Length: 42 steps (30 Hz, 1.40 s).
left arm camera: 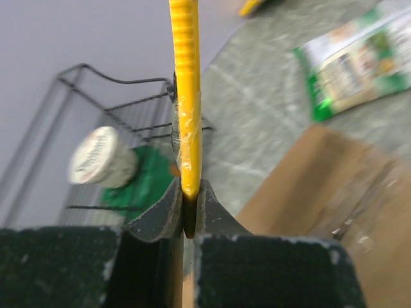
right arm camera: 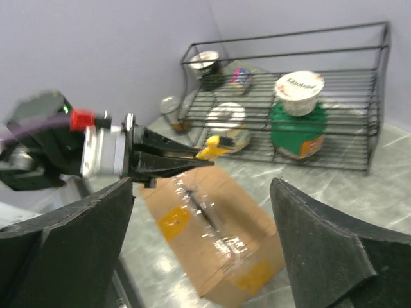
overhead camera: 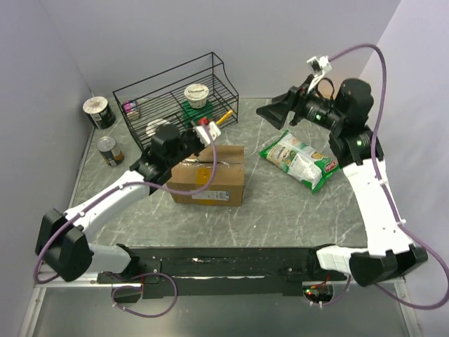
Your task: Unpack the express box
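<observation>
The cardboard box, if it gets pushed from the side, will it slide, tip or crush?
It would probably slide rather than tip: the express box sits low and wide, flat on the smooth table. Its walls likely stay stiff, since clear tape seals the top shut. Its weight is hard to judge, because the contents are hidden.

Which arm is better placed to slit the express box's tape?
Left. The left tool is shut on the yellow cutter just above the express box; the right tool is open, empty, raised beyond the snack bag.
</observation>
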Each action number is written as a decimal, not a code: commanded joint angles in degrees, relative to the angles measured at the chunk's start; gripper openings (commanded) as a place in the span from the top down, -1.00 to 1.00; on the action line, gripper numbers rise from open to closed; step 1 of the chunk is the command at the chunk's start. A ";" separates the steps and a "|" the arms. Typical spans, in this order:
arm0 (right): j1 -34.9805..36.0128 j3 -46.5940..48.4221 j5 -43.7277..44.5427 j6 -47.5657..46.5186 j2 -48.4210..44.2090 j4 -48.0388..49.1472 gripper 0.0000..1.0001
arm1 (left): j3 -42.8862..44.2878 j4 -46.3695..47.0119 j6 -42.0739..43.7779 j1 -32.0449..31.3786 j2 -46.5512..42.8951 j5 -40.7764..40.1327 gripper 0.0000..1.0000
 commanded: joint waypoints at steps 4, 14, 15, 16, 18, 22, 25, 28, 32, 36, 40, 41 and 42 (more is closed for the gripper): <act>-1.74 7.71 -23.48 10.14 13.86 -4.95 -0.74 | -11.27 24.92 31.40 -1.69 -4.62 -7.74 0.98; -1.83 9.01 -34.30 22.17 22.92 2.27 -0.77 | -17.35 51.74 59.62 -3.54 3.82 -10.82 0.98; -1.83 9.28 -34.65 22.62 23.62 2.62 -0.77 | -17.44 52.28 59.99 -3.71 4.17 -10.73 0.98; -1.92 9.46 -35.18 23.15 23.89 2.88 -0.76 | -17.18 52.02 60.34 -3.98 4.52 -10.82 0.98; -1.83 9.20 -35.53 24.74 24.15 4.64 -0.74 | -16.74 51.58 61.05 -4.59 4.88 -11.08 0.98; -1.39 9.37 -34.93 24.39 24.77 3.69 -0.63 | -15.68 52.98 62.28 -5.56 6.37 -12.48 0.98; -1.13 9.02 -34.48 24.12 25.12 2.98 -0.56 | -15.24 54.04 62.89 -5.65 7.25 -13.01 0.98; -0.87 9.02 -33.86 23.68 25.74 2.45 -0.50 | -14.98 54.39 63.16 -5.91 7.60 -13.19 0.98; -0.25 10.51 -32.99 22.81 26.70 2.45 -0.38 | -14.89 54.74 63.16 -6.17 7.86 -13.28 0.98; 0.71 12.09 -32.28 21.66 28.28 1.74 -0.20 | -14.98 54.92 63.25 -6.35 7.78 -13.54 0.98; 1.24 12.71 -31.14 20.52 29.16 0.43 -0.03 | -14.98 55.09 63.33 -6.44 7.78 -13.54 0.98; 1.16 12.80 -30.97 20.35 29.51 0.25 0.03 | -14.98 55.01 63.42 -6.44 7.78 -13.63 0.98; 1.24 12.71 -30.88 20.26 29.60 0.16 0.16 | -14.89 55.01 63.42 -6.44 7.86 -13.98 0.98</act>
